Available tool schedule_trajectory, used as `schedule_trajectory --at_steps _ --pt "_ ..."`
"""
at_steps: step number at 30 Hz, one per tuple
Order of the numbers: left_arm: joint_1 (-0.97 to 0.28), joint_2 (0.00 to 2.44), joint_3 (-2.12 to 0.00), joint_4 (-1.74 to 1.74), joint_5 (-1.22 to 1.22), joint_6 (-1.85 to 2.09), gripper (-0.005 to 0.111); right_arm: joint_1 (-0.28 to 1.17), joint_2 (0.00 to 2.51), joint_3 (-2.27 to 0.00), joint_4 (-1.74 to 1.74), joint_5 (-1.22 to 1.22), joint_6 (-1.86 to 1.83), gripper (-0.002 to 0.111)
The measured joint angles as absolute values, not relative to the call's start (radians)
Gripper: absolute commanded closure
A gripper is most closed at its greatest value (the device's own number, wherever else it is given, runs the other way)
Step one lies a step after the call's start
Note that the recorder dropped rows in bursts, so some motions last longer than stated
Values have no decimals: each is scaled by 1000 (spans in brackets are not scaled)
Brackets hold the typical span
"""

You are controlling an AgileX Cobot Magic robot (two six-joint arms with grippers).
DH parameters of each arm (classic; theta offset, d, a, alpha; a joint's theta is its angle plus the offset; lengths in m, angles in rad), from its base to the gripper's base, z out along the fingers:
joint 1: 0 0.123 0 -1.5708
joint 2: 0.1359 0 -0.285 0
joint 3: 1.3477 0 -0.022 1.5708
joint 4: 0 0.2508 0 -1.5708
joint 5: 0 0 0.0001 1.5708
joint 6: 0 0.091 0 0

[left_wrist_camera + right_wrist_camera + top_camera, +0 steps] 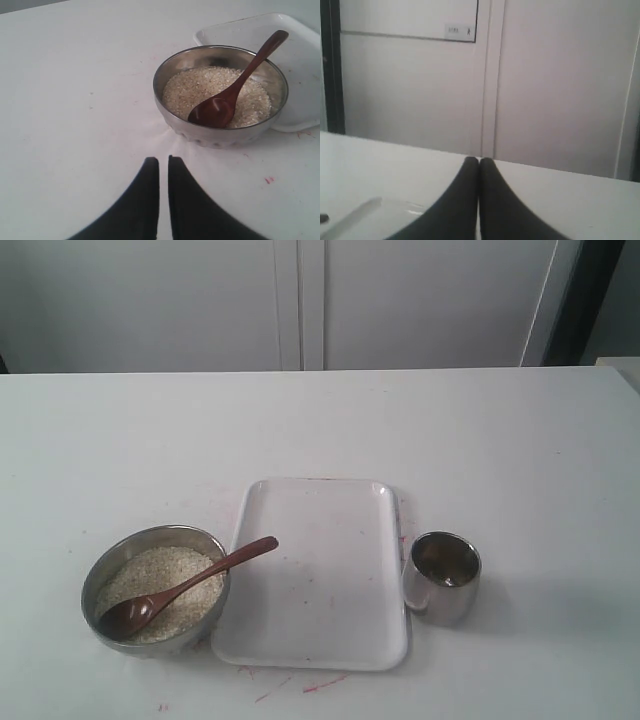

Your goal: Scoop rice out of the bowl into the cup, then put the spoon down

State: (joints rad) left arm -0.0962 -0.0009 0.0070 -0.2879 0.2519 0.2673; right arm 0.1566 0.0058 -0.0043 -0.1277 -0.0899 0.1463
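The spoon (190, 584) lies in the bowl (90, 592), its scoop on the rice (170, 565) and its handle leaning over the rim toward the tray (320, 630). The cup (445, 585) stands just beside the tray's right side. The left gripper (163, 160), near the bowl, has its jaws slightly open and empty. The right gripper (479, 160) is closed, holding nothing.

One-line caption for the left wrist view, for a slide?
Left gripper faces the steel bowl of rice, wooden spoon resting in it, before any scoop.
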Motion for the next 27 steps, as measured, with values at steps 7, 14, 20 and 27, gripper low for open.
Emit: schedule_trajectory --at_steps 7,14,20,27 --pt "-96 -1 7 -288 252 267 92 157 6 -4 -128 -136 425 108" --pt "-96 -1 7 -288 252 267 92 157 6 -23 -123 72 638 108" --pt "-96 -1 7 -288 252 267 92 157 4 -182 -80 288 591 108" --pt "-96 -1 7 -288 252 267 92 157 199 -510 -69 661 310 108"
